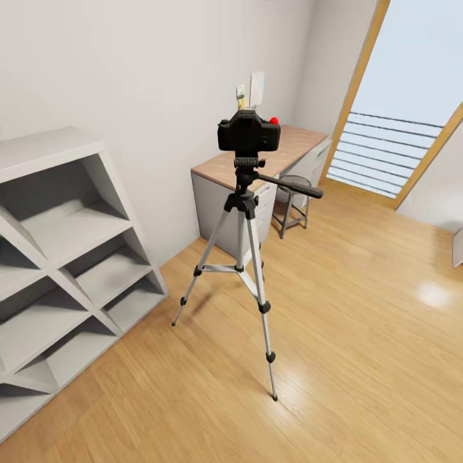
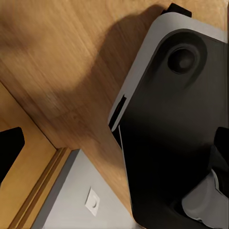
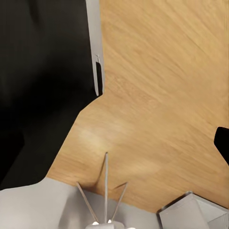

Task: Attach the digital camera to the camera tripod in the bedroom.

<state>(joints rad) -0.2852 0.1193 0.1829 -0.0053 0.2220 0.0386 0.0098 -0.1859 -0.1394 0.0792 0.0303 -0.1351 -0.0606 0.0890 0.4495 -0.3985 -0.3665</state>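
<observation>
Now one digital camera (image 1: 248,132) atop one camera tripod (image 1: 243,257), three legs, end effector states unclear.

In the left wrist view, a dark fingertip (image 2: 9,148) of the left gripper pokes in at one edge, beside the robot's own black and grey base (image 2: 176,138). In the right wrist view, a dark fingertip (image 3: 223,143) of the right gripper shows beside that base.
</observation>
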